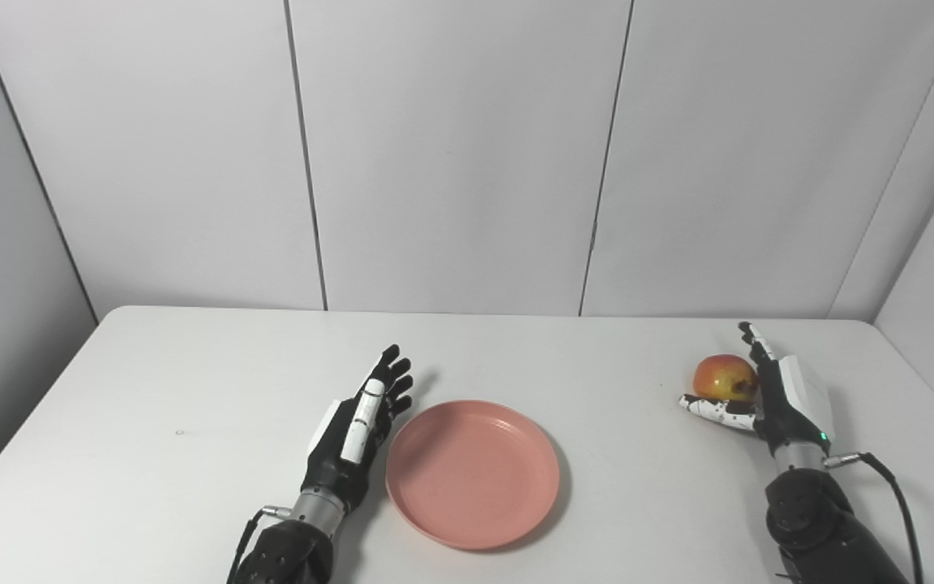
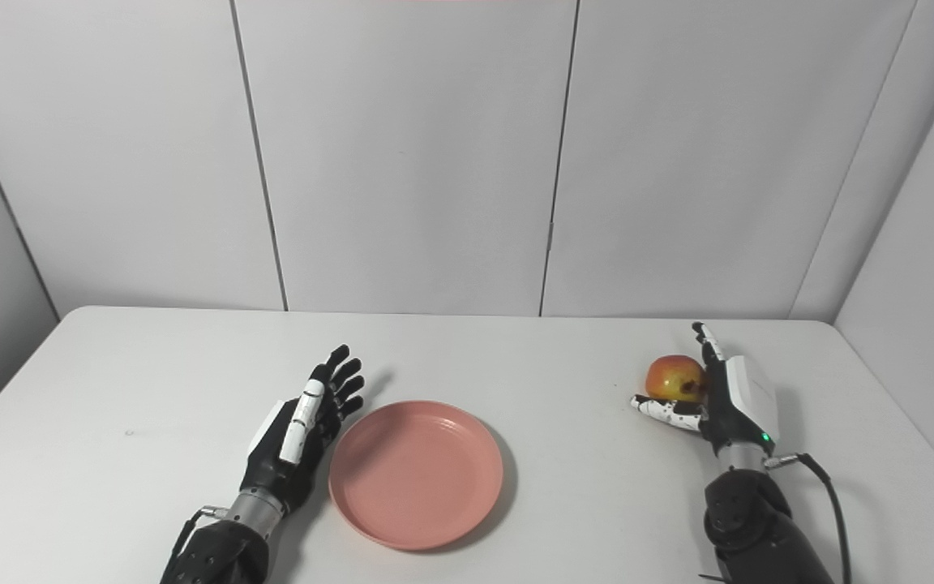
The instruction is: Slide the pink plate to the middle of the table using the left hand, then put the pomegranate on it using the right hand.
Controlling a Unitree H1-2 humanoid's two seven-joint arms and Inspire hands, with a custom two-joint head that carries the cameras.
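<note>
My left hand point(image 1: 357, 430) rests on its edge just left of the pink plate point(image 1: 473, 472), fingers straight and spread, holding nothing. Its palm faces the plate's left rim, the way a flat pusher would, and I cannot tell whether it touches the rim or stands a hair apart. The plate lies flat on the desk point(image 1: 151, 405), near my side and roughly in the middle from left to right, so I judge the slide to be finished or nearly so.

My right hand point(image 1: 767, 393) stands over at the right, cupped around the pomegranate point(image 1: 723, 377): the thumb lies along the fruit's near side, the other fingers rise past its right side, and the palm backs it. The fingers are not clenched, so I judge this a half-made grasp, not a firm hold. The fruit seems to sit on the desk, well apart from the plate.

The plate is round, shallow, matte salmon-pink, with a raised lip, and looks like smooth plastic that should glide easily. The pomegranate is a glossy ball, red shading to yellow, apt to roll. The desk is plain white and smooth.
</note>
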